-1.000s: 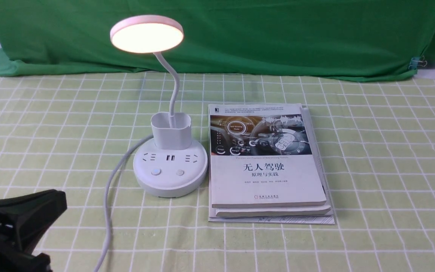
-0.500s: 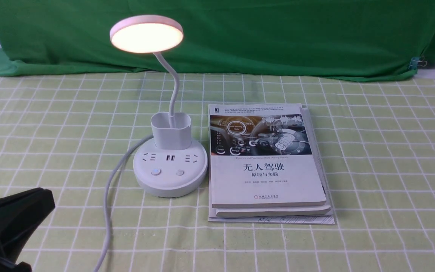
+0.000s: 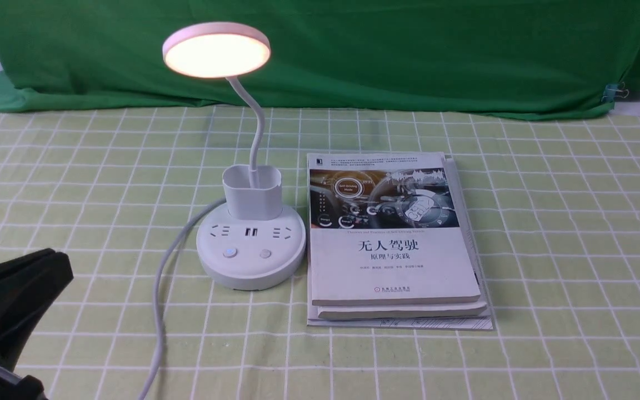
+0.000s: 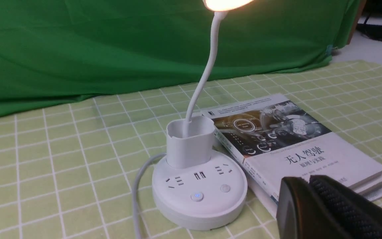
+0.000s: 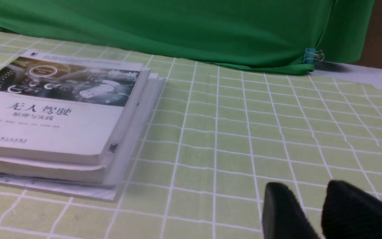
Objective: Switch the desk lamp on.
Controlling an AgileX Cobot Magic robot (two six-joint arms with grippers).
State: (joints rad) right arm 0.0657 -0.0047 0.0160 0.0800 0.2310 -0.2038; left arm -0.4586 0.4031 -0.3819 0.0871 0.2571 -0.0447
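The desk lamp stands left of centre on the checked cloth, and its round head glows warm white. Two buttons sit on the round base; the left button shows a small blue light. A white cord runs from the base toward the front edge. My left gripper is raised well above the table at the front left, apart from the base, its jaws shut with nothing between them. My right gripper appears only in its wrist view, jaws a little apart over bare cloth, holding nothing.
A stack of books lies right beside the lamp base, also seen as the stack of books in the right wrist view. A green backdrop hangs along the far edge, with a binder clip at its right end.
My left gripper has drawn back to the left, farther from the lamp base. The lamp stays lit throughout.
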